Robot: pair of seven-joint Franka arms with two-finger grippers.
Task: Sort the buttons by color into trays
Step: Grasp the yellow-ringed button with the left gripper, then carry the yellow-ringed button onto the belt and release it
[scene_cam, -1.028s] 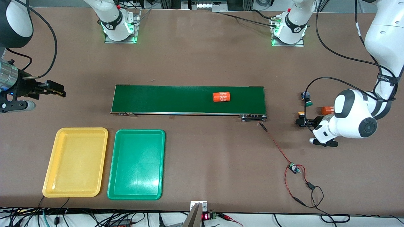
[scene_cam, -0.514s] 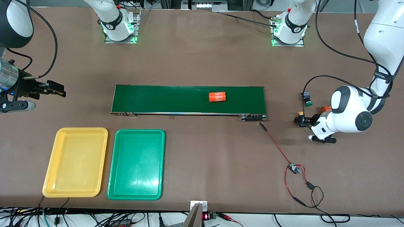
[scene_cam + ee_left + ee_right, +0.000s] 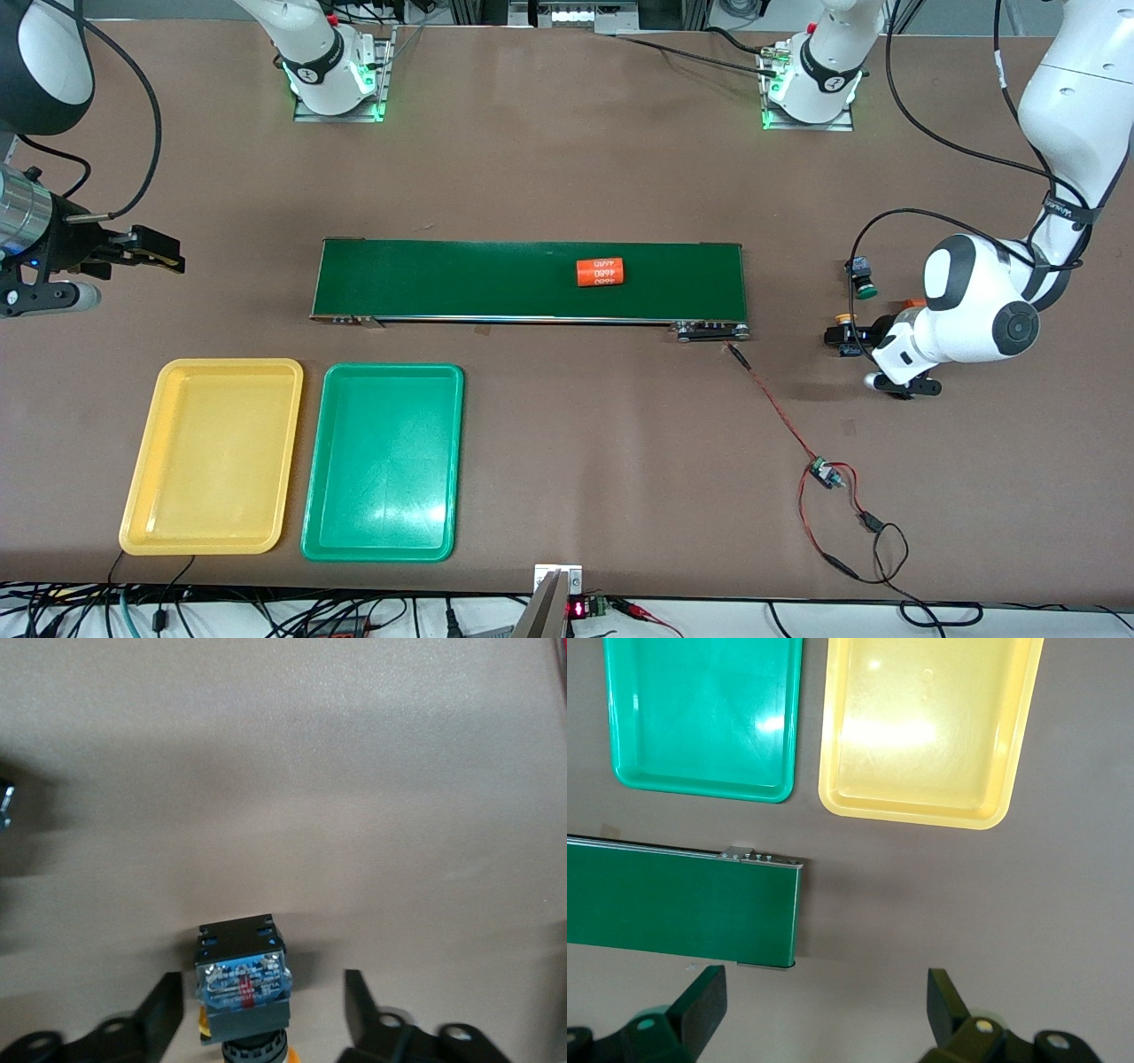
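Brown worktop (image 3: 567,425) carries a long dark-green conveyor belt (image 3: 496,280) at its centre, with an orange cylinder (image 3: 600,272) lying on it toward the left arm's end.

Left arm: it reaches down from its base with the elbow raised and the wrist folded low over the worktop at its own end of the table. The left gripper (image 3: 842,336) sits low around a yellow-capped button (image 3: 242,988). In the left wrist view the fingers (image 3: 164,1014) stand spread, one on each side of the button's dark body, neither touching it (released, not grasping).

A green-capped button (image 3: 861,276) rests on the worktop farther from the front camera than the yellow one, well apart from the fingers. A second orange cylinder (image 3: 912,304) shows partly, just beside the left arm's wrist.

Right arm: it waits at its end of the table, wrist pointing down, the right gripper (image 3: 159,250) aloft with fingers (image 3: 700,1001) spread and holding nothing.

Both trays lie nearer the front camera than the belt: yellow tray (image 3: 213,456) toward the right arm's end, green tray (image 3: 383,461) just beside it.
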